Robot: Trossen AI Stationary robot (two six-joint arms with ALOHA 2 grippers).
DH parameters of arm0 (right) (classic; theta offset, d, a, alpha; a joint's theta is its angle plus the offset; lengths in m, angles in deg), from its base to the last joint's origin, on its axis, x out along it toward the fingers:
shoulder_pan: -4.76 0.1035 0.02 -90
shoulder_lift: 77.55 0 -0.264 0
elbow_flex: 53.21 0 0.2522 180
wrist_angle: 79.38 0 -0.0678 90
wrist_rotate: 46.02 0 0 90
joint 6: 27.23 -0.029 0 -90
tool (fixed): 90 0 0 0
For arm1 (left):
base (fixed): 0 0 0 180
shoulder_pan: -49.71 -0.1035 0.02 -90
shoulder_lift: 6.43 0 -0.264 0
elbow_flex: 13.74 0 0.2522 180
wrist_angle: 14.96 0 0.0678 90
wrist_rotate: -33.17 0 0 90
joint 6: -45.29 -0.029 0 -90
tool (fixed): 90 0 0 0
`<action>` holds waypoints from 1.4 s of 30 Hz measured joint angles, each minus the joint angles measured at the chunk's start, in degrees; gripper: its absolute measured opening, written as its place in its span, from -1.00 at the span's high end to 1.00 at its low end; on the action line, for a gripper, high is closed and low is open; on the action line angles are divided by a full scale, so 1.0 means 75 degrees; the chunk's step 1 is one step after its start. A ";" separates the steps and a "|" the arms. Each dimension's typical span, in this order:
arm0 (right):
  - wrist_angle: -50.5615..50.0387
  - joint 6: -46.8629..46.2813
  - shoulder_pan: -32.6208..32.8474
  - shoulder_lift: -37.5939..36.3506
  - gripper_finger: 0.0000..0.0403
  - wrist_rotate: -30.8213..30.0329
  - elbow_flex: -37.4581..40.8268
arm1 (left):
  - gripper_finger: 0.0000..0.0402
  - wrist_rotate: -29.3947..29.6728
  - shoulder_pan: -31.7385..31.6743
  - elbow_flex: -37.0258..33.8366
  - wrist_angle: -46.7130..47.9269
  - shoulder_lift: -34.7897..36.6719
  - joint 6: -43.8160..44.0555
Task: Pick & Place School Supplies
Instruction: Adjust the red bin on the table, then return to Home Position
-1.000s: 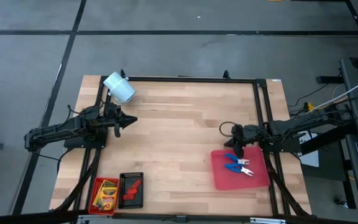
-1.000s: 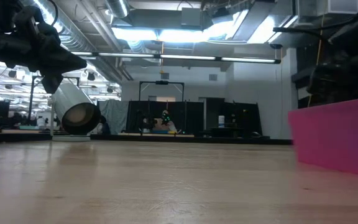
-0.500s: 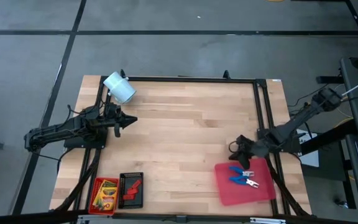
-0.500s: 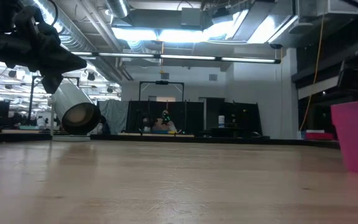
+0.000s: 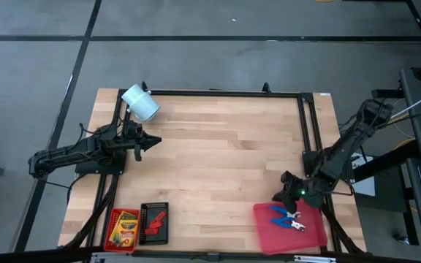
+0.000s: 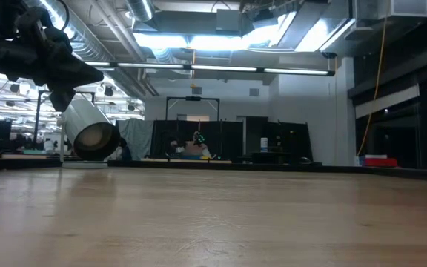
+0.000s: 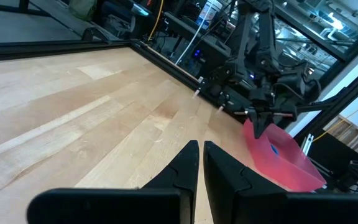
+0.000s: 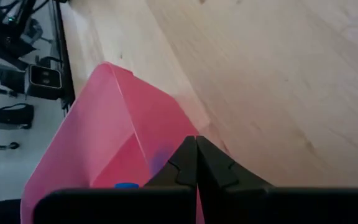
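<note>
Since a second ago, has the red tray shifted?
Yes. The red tray slid toward the table's near edge, right claw shut on its rim.

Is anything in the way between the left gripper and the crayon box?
Nothing visible. The left gripper hangs shut over bare wood, and the table between it and the crayon box holds nothing.

Left gripper (image 7: pixel 200 163) sat low in frame, fingers nearly together with only a thin gap, nothing between them. Bare wooden table (image 7: pixel 73 124) stretched ahead. Far across it the right gripper (image 7: pixel 258 129) pointed down at the near rim of a pink-red tray (image 7: pixel 284 163), which looked tilted. A blue item (image 7: pixel 274 149) showed inside the tray; couldn't make out what.
</note>
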 joint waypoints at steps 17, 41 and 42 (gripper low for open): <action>-0.0760 -0.1615 -0.0015 0.0208 1.00 0.0911 -0.0338 | 0.90 0.0000 0.0000 0.0000 -0.0001 0.0001 0.0000; -0.2046 0.0571 0.0041 0.0142 1.00 -0.2433 -0.0913 | 0.90 0.0023 0.0003 -0.0006 -0.0019 0.0015 0.0003; -0.1398 0.1313 -0.0014 0.0081 1.00 -0.2629 -0.0852 | 0.90 0.0023 0.0003 -0.0006 -0.0019 0.0015 0.0003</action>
